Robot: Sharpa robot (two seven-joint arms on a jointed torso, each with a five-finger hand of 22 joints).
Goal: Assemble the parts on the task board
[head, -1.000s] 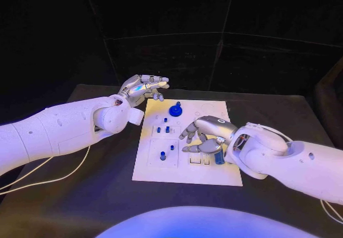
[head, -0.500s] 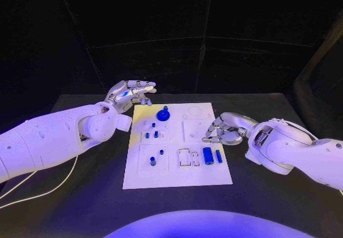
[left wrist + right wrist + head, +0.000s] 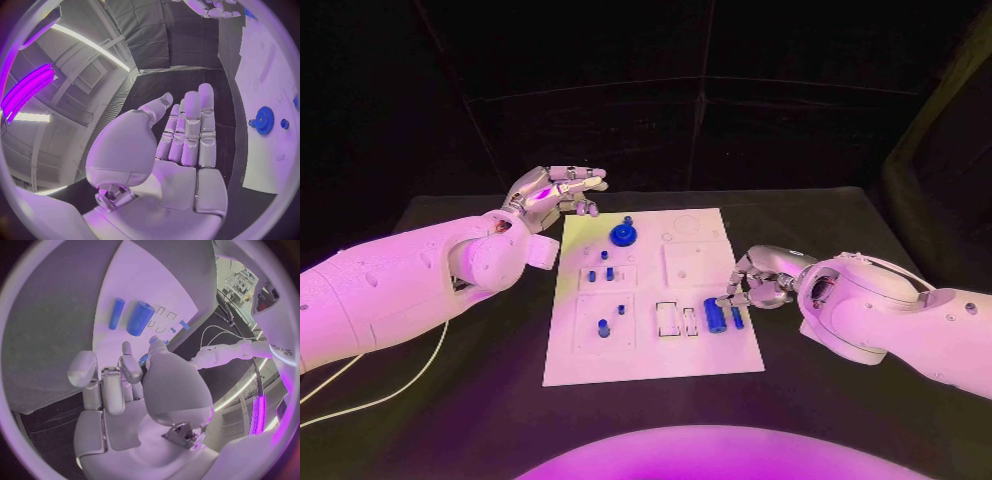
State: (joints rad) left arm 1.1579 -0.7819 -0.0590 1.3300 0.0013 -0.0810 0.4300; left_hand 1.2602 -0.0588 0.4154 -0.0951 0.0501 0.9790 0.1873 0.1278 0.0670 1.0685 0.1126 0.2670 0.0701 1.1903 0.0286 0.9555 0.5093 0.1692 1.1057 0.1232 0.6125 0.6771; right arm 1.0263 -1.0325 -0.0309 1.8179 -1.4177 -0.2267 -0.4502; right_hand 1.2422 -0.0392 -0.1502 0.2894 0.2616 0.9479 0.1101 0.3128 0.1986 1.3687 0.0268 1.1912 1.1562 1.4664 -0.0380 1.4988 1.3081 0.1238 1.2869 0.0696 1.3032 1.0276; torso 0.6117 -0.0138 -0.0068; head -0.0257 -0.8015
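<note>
Board (image 3: 704, 355) mid-surface; blue gear (image 3: 623, 236) at its far end, two cylinders (image 3: 715, 316) near right edge. Left hand (image 3: 557, 189) empty, fingers apart, beyond far-left corner. Right hand (image 3: 759, 278) curled, empty, beside cylinders.

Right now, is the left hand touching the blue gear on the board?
Apart. Left wrist view shows mostly dark table between the left hand and the blue gear.

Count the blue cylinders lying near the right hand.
2: a thick blue cylinder and a thin blue cylinder lie side by side on the task board, by the right hand.
</note>
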